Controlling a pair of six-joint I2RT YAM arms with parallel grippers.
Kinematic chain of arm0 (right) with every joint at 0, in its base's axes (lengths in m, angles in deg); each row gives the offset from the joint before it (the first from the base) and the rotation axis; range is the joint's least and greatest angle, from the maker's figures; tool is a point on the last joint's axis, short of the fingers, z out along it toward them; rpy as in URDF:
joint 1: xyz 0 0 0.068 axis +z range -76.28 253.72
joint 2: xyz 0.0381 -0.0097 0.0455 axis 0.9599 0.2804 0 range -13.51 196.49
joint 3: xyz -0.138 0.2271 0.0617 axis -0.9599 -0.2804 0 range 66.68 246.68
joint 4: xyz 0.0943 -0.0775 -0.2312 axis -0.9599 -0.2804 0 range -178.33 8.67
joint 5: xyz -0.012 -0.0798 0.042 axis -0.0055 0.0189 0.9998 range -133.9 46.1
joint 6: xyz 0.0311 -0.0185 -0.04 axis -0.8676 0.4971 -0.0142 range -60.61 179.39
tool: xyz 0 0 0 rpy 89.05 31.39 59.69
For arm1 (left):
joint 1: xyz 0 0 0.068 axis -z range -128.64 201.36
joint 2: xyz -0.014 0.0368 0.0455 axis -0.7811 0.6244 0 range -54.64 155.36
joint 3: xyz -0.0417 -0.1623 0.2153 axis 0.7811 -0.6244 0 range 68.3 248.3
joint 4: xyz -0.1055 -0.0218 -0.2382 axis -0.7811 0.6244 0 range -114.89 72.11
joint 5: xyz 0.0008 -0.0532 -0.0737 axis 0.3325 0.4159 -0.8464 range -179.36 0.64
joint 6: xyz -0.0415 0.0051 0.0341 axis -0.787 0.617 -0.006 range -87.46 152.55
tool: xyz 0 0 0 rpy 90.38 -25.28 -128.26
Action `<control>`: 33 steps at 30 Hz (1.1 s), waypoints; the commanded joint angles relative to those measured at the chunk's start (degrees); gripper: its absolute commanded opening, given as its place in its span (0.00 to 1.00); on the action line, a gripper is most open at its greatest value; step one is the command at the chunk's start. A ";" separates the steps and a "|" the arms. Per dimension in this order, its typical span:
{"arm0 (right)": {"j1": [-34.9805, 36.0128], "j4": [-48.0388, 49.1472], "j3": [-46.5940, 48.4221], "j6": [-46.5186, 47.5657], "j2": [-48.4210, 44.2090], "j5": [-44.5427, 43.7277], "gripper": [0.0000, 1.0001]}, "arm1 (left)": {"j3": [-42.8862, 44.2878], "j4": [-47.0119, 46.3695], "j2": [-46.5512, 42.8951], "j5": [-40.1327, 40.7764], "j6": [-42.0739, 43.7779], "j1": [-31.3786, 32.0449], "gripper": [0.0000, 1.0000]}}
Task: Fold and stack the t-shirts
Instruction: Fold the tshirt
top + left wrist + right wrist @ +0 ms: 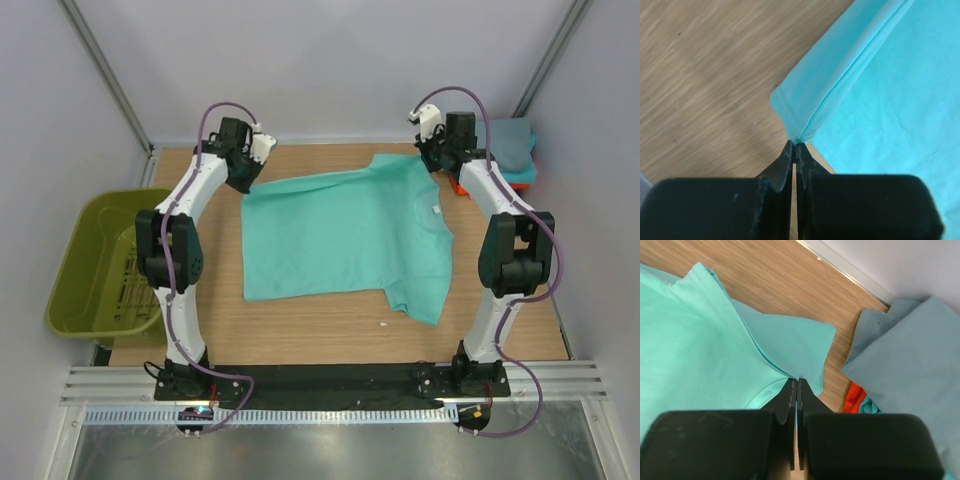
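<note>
Mint shirt is spread out mostly flat in the middle of the desk. It lies sideways: hem to the left, collar with its little white tag to the right, one sleeve pointing at the far edge and the other toward the arm bases.

Left claw is at the far left corner of the hem. Its fingers are pressed together, and the wrist view shows the corner of the cloth bunching into a point right at the tips, so it's pinching the mint shirt there. The hem fold runs up and away from that spot, with bare wood on the left of it.

Right claw is at the far right of the shirt, up by the shoulder next to the far sleeve. Same deal: fingers squeezed together with a ridge of mint fabric running straight into the tips, so it's nipping the cloth too.

In the far right corner of the desk sits the rest of the pile. A grey shirt is on top, folded. An orange shirt and a bit of a cyan shirt peek out from under its edge. The pile is just beside the mint sleeve but not touching it, as far as I can tell.

The olive basket is off to the left of the desk, beside the left arm.
</note>
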 commanded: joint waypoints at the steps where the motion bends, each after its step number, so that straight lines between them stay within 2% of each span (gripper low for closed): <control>1: 0.16 2.28 -2.33 0.65 -6.36 0.69 0.01 | -3.05 -3.00 -5.60 0.35 -0.49 -0.08 0.00; 14: 0.25 0.17 -9.80 1.44 -12.17 1.39 0.01 | -6.39 -3.35 -6.57 0.70 0.47 -0.35 0.00; 33: 0.51 -3.87 -22.80 0.83 -18.76 4.03 0.01 | -16.15 -6.69 -7.10 2.54 3.20 -1.93 0.00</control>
